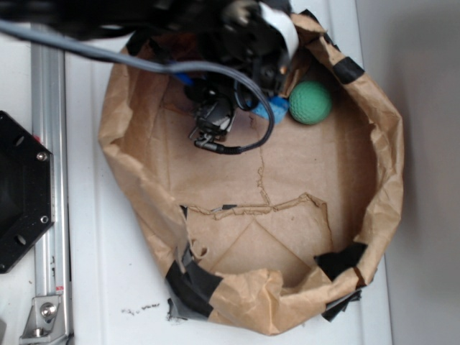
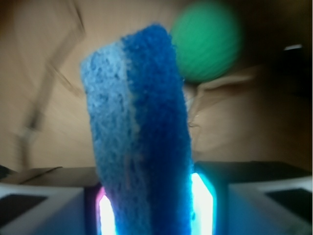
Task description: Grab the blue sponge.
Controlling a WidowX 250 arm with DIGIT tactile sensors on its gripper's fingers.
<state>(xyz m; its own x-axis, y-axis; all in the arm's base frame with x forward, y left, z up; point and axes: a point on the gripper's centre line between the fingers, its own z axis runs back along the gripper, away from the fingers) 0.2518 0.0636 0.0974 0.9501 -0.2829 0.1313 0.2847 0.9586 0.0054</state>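
Note:
In the wrist view the blue sponge (image 2: pixel 142 132) stands on end between my two glowing finger pads (image 2: pixel 203 205), pinched at its lower end, with a paler blue layer on its left side. My gripper (image 2: pixel 152 208) is shut on it. A round green ball (image 2: pixel 208 41) lies beyond it on the paper floor, blurred. In the exterior view my gripper (image 1: pixel 215 118) hangs inside the brown paper bag (image 1: pixel 115 122) near its far wall. Only a small patch of the blue sponge (image 1: pixel 279 109) shows beside the arm, just left of the green ball (image 1: pixel 310 102).
The bag's crumpled paper walls ring the work area, patched with black tape (image 1: pixel 190 277). A grey cable (image 1: pixel 86 49) runs from the arm across the upper left. A metal rail (image 1: pixel 50 180) and a black mount (image 1: pixel 18 190) stand to the left on the white table.

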